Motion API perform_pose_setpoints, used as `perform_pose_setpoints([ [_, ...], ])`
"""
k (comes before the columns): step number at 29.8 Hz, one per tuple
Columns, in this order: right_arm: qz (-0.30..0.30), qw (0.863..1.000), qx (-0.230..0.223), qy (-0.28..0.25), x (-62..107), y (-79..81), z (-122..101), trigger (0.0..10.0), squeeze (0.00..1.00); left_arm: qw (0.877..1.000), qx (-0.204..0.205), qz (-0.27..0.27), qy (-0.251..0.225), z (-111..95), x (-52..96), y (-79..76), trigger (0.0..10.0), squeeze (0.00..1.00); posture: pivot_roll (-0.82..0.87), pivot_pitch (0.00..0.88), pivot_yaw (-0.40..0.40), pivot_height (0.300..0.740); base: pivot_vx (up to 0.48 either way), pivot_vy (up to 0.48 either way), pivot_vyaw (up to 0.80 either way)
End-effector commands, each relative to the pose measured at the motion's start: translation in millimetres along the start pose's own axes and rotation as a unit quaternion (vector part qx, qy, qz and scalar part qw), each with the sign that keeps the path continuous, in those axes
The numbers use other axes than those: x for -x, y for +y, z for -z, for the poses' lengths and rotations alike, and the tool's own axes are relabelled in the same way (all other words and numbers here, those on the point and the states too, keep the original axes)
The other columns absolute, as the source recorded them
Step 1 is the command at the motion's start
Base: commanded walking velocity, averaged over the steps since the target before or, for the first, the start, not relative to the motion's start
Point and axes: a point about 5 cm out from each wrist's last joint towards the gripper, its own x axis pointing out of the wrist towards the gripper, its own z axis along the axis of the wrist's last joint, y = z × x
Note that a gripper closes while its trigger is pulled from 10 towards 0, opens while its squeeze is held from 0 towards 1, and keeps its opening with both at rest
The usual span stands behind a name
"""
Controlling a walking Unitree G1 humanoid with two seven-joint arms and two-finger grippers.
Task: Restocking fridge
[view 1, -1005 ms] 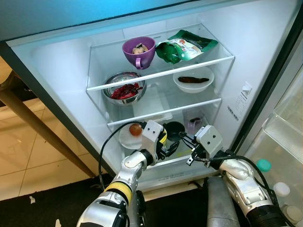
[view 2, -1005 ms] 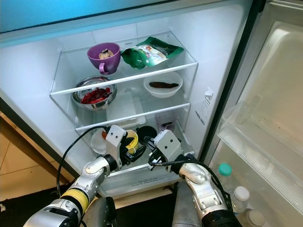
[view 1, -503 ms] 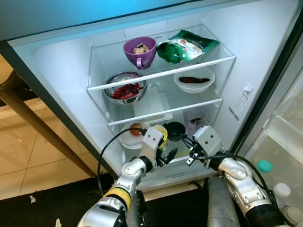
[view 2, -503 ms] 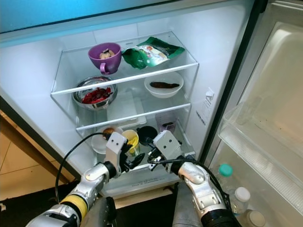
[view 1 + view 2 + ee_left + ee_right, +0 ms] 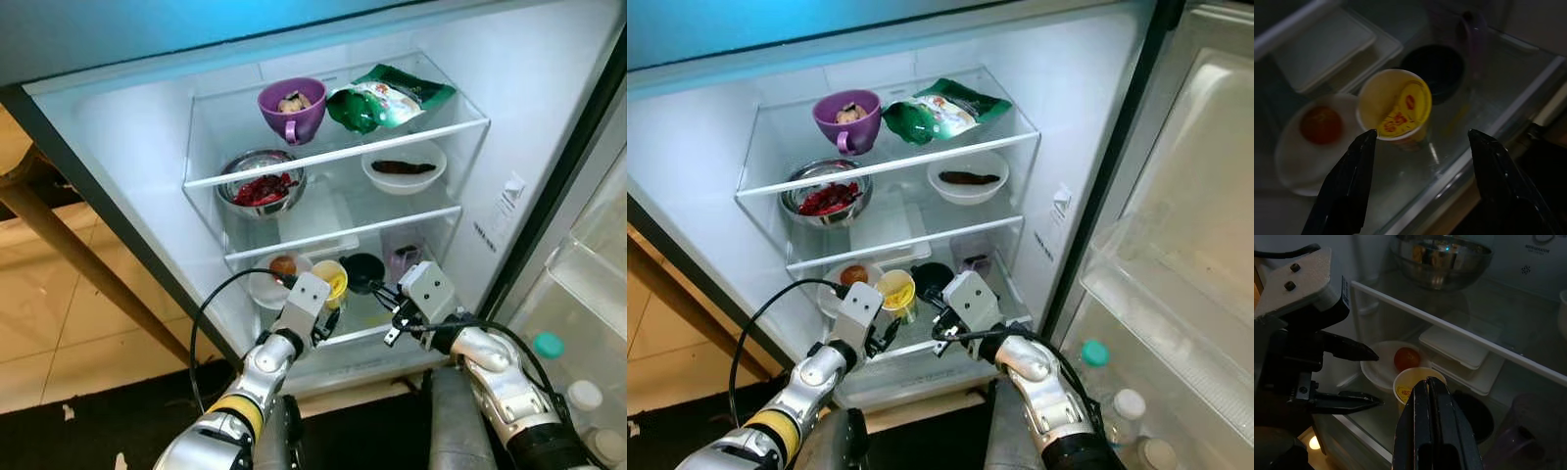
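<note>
Yellow cup (image 5: 1396, 108) beside plate (image 5: 1290, 161) holding tomato (image 5: 1320, 125); left tool (image 5: 1418, 152) spread.

We note a purple mug (image 5: 290, 109), green snack bag (image 5: 387, 95), yellow paper cup (image 5: 1397, 109) with red print, black bowl (image 5: 1434, 67), white plate (image 5: 1300, 147), steel bowl (image 5: 258, 181) of red pieces.

On the fridge's top shelf (image 5: 333, 157), a mug (image 5: 290, 106) stands at 9 o'clock of a snack bag (image 5: 390, 96). One shelf down, a metal bowl (image 5: 259, 183) sits at 9 o'clock of a shallow bowl (image 5: 403, 167), with a flat lidded box (image 5: 315, 217) on the shelf below. On the bottom shelf, a plate (image 5: 265, 287) holding a round fruit (image 5: 283, 266) lies at 9 o'clock of a paper cup (image 5: 331, 282); at the cup's 3 o'clock comes a dark bowl (image 5: 363, 270), then a tumbler (image 5: 403, 259).
</note>
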Motion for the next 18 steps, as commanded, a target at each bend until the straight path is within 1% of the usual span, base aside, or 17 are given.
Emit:
perform_pose_setpoints([
  [1, -0.006, 1.000, 0.002, 0.003, -2.0, 3.8, 0.1, 10.0, 0.00, 1.000, -0.018, -0.013, 0.019, 11.9, 7.4, 6.6, 10.0, 0.00, -0.12, 0.067, 0.096, 0.605, 0.000, 0.000, 0.00],
  [4, 0.003, 1.000, 0.003, 0.017, -3.1, 2.6, 3.2, 10.0, 0.00, 0.999, -0.042, -0.017, 0.016, 11.1, 7.2, 6.2, 10.0, 0.00, -0.12, 0.068, 0.096, 0.605, 0.000, 0.000, 0.00],
  [7, 0.004, 1.000, 0.003, 0.019, -3.3, 2.5, 3.8, 10.0, 0.00, 0.999, -0.048, -0.016, 0.016, 11.1, 7.2, 5.5, 10.0, 0.00, -0.12, 0.069, 0.096, 0.605, 0.000, 0.000, 0.00],
  [8, 0.004, 1.000, 0.003, 0.019, -3.3, 2.7, 3.8, 10.0, 0.00, 0.998, -0.062, -0.015, 0.014, 11.3, 7.4, 4.5, 10.0, 0.00, -0.12, 0.069, 0.097, 0.605, 0.000, 0.000, 0.00],
  [10, 0.002, 1.000, 0.003, 0.017, -2.8, 3.4, 3.6, 10.0, 0.00, 0.993, -0.120, -0.007, 0.007, 11.4, 8.4, 0.9, 10.0, 0.00, -0.12, 0.069, 0.096, 0.605, 0.000, 0.000, 0.00],
  [12, 0.002, 1.000, 0.002, 0.017, -2.5, 3.7, 3.6, 10.0, 0.00, 0.985, -0.175, 0.000, 0.000, 11.5, 9.5, -1.9, 10.0, 0.00, -0.12, 0.070, 0.097, 0.605, 0.000, 0.000, 0.00],
  [13, 0.002, 1.000, 0.002, 0.017, -2.5, 3.7, 3.6, 10.0, 0.00, 0.985, -0.175, 0.000, 0.000, 11.5, 9.5, -1.9, 10.0, 0.00, -0.12, 0.070, 0.097, 0.605, 0.000, 0.000, 0.00],
  [14, 0.001, 1.000, 0.002, 0.017, -2.4, 3.9, 3.7, 10.0, 0.00, 0.980, -0.200, 0.000, -0.004, 11.3, 9.7, -2.6, 10.0, 0.00, -0.12, 0.070, 0.097, 0.605, 0.000, 0.000, 0.00],
  [15, 0.001, 1.000, 0.002, 0.017, -2.4, 3.9, 3.7, 10.0, 0.00, 0.980, -0.200, 0.000, -0.004, 11.3, 9.7, -2.6, 10.0, 0.00, -0.12, 0.070, 0.097, 0.605, 0.000, 0.000, 0.00],
  [17, 0.001, 1.000, 0.003, 0.018, -2.3, 4.3, 4.0, 10.0, 0.00, 0.968, -0.252, 0.004, -0.007, 13.5, 11.2, -4.9, 10.0, 0.00, -0.12, 0.072, 0.096, 0.605, 0.000, 0.000, 0.00],
  [18, 0.001, 1.000, 0.003, 0.018, -2.3, 4.3, 4.0, 10.0, 0.00, 0.968, -0.252, 0.004, -0.007, 13.5, 11.2, -4.9, 10.0, 0.00, -0.12, 0.072, 0.096, 0.605, 0.000, 0.000, 0.00],
])
